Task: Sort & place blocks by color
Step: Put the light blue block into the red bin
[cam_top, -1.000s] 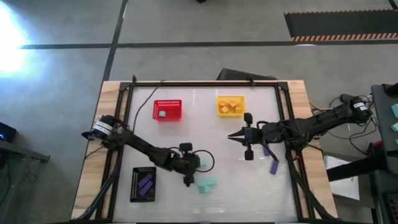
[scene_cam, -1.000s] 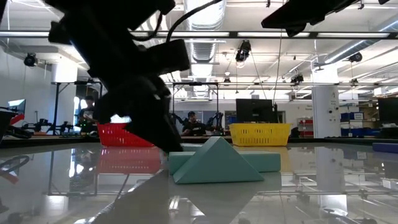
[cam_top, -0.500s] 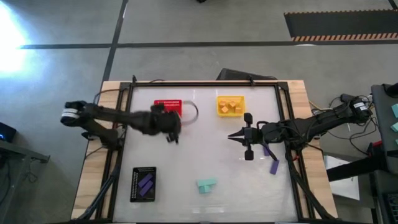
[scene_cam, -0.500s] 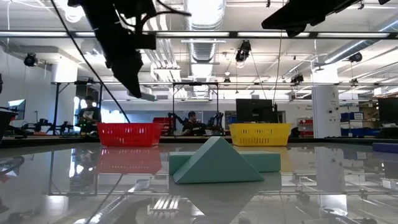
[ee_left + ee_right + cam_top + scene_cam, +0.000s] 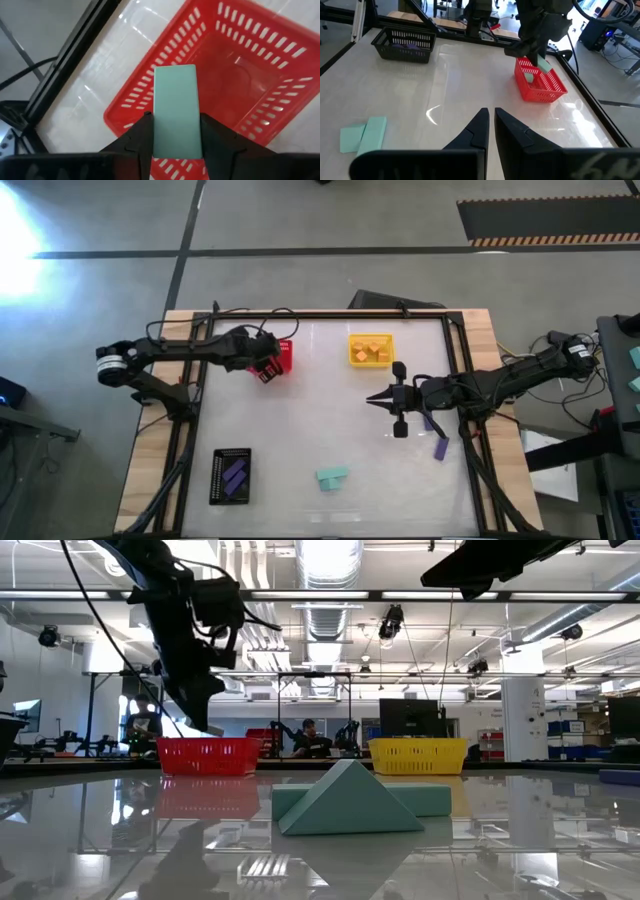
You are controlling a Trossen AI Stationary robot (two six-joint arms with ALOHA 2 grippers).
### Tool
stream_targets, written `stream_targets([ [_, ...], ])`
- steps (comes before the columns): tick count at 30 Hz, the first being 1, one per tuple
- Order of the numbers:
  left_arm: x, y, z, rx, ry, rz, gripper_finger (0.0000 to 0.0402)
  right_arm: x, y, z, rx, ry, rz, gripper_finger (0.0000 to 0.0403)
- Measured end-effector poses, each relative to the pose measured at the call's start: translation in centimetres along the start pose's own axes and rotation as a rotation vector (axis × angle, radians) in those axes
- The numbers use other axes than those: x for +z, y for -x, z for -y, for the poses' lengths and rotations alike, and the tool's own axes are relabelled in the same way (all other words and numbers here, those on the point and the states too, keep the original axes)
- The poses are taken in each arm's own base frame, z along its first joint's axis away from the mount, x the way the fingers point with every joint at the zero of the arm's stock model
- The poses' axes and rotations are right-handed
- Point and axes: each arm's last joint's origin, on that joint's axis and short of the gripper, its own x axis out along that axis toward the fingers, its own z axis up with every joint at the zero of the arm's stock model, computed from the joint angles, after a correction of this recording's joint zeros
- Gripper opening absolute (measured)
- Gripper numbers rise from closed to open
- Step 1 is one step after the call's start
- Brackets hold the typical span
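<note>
My left gripper [image 5: 266, 367] hovers over the red basket [image 5: 283, 351] at the table's far left, shut on a mint-green rectangular block [image 5: 175, 107]. The right wrist view shows that block [image 5: 543, 65] above the basket, with another green block [image 5: 530, 78] lying inside. Two more green blocks [image 5: 332, 477], a wedge and a bar, lie flat and touching near the near edge. Two purple blocks [image 5: 440, 448] lie on the table under my right arm. My right gripper [image 5: 372, 398] is shut and holds nothing, hovering right of centre. My left gripper pinches the green block between its two fingers, which lie on the block's two long sides [image 5: 156, 125]. The fingers [image 5: 214, 135] come from above, slanting down. The block is lifted clear and juts out past the fingertips over the red basket's rim.
A yellow basket [image 5: 371, 350] with orange blocks stands at the far middle. A black basket [image 5: 231, 476] with purple blocks stands at the near left. The table's middle is bare glossy white. A dark frame rail [image 5: 330, 313] runs round the table.
My left gripper, shut on a green block, rose from beside the green blocks at the near edge. It swung toward the far left and now hangs over the red basket with the block lifted clear.
</note>
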Motion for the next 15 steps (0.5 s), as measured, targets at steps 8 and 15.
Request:
stream_targets([
  [8,1.0,-0.3,0.3,-0.020,0.055,0.079,0.0141,0.0,0.0,0.0,0.000,-0.006,0.001,0.0018],
  [15,1.5,-0.8,0.7,-0.025,0.069,0.107,0.0177,0.0,0.0,0.0,0.000,-0.019,0.001,0.0018],
])
